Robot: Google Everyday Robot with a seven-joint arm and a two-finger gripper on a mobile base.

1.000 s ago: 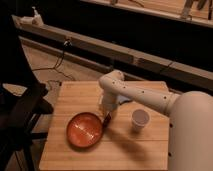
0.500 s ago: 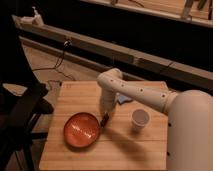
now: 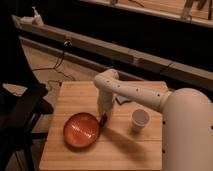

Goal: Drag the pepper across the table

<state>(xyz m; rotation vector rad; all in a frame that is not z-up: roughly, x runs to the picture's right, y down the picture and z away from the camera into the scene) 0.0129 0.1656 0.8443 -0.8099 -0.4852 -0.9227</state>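
A: The gripper [image 3: 104, 114] is down low on the table [image 3: 75, 95], right at the orange bowl's [image 3: 81, 131] right rim.

B: And the pepper [image 3: 103, 119]?

A: A small dark red sliver right under the gripper tip, just beside the bowl. Whether it's pinched or only pressed, I cannot tell.

B: Why so low?

A: My guess: a drag wants the pepper kept on the wood, not lifted. There's a white cup [image 3: 140, 119] to the right, and a blue item [image 3: 121, 100] behind the arm.
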